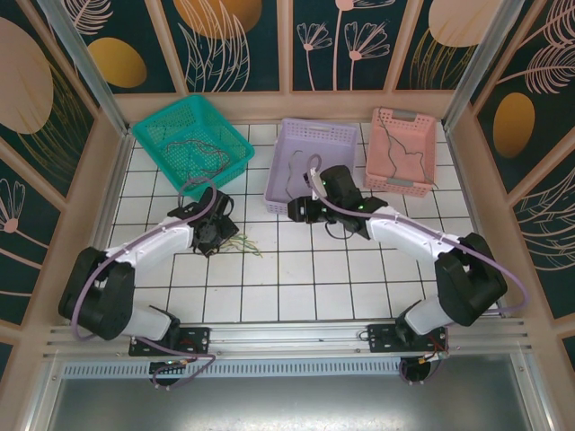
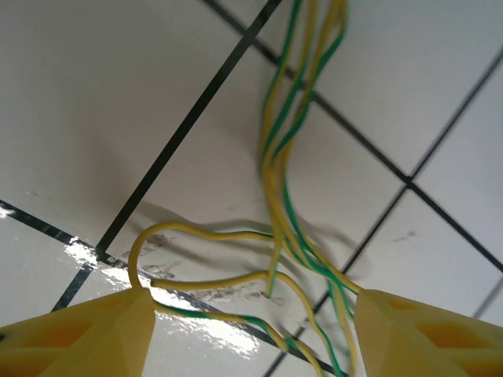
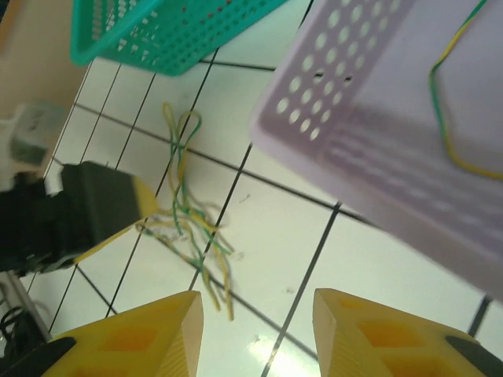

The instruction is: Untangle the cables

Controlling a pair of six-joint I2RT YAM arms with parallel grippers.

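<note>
A tangle of thin yellow-and-green cables (image 1: 244,242) lies on the white tiles left of centre. My left gripper (image 1: 216,235) is low over its left end. In the left wrist view the gripper (image 2: 251,342) is open, and several strands (image 2: 283,204) run below its yellow fingers (image 2: 78,338) and touch neither. My right gripper (image 1: 295,212) hovers by the front of the purple basket. It is open (image 3: 255,334) with nothing between its fingers, and the tangle (image 3: 189,228) lies ahead to its left, next to the left gripper (image 3: 102,208).
Along the back stand a teal basket (image 1: 153,135) holding dark cables (image 1: 193,153), a purple basket (image 1: 346,135) with one yellow-green cable (image 3: 444,118), and a pink basket (image 1: 422,121) with a thin cable (image 1: 400,153). Wooden walls enclose the tiled floor.
</note>
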